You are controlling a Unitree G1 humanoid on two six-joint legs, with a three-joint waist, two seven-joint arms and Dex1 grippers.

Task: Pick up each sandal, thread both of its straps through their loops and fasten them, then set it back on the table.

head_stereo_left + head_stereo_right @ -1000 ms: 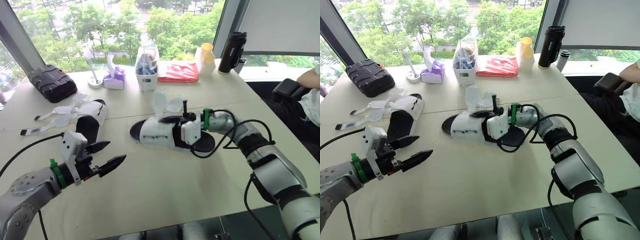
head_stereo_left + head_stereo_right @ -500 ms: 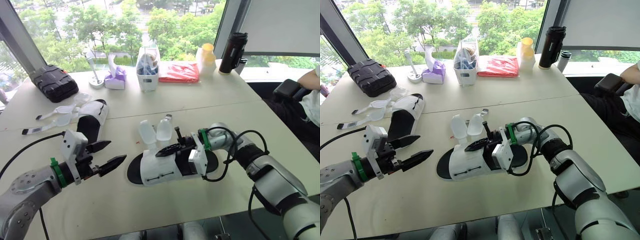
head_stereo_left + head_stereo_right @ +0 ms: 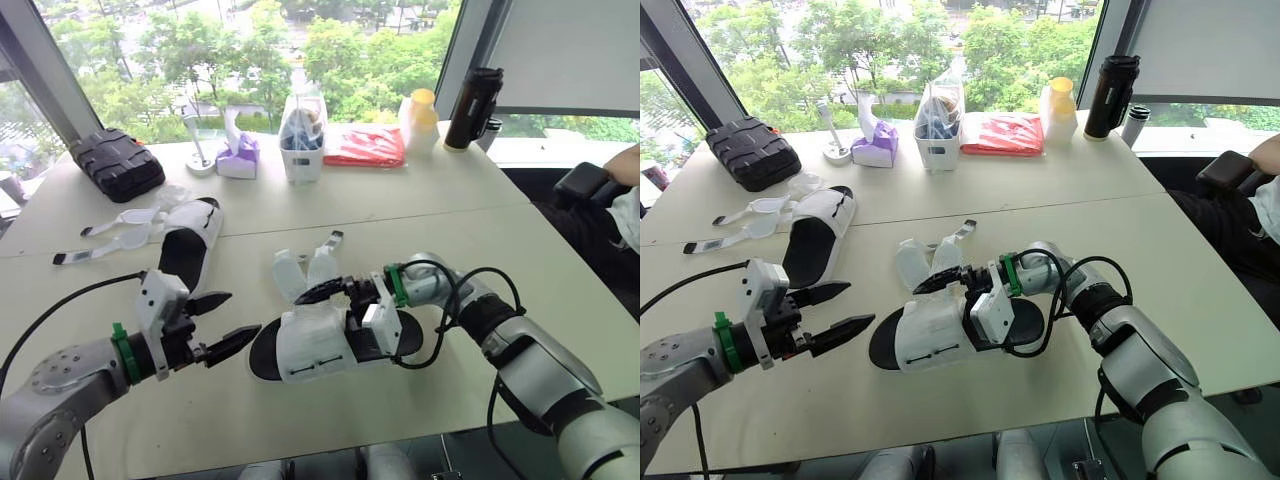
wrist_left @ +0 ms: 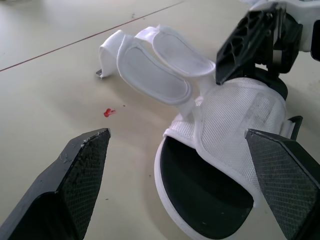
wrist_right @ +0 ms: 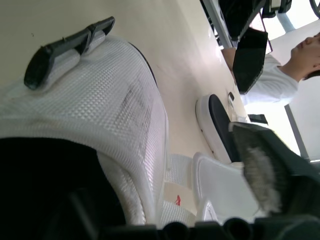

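Note:
A white mesh sandal with a black sole (image 3: 318, 342) lies on the table (image 3: 470, 230) in front of me, its two straps (image 3: 305, 270) loose and standing up. My right gripper (image 3: 330, 302) is open at its upper: one finger (image 5: 262, 165) is raised above the mesh and the other reaches inside the sandal. Just left of the sandal's end hovers my left gripper (image 3: 222, 322), open and holding nothing; the sandal (image 4: 220, 165) lies between its fingertips (image 4: 75, 185) a little ahead. A second sandal (image 3: 188, 245) lies further back on the left with its straps (image 3: 120, 220) spread flat.
Along the far edge stand a black case (image 3: 118, 163), a purple tissue box (image 3: 237, 160), a white container (image 3: 302, 140), a red packet (image 3: 365, 145), a yellow cup (image 3: 422, 110) and a black bottle (image 3: 475, 95). A person's arm (image 3: 620, 165) shows at the right.
The right gripper has dragged the sandal toward me and toward the left gripper, then opened its fingers. The left gripper has stayed open and nearly still.

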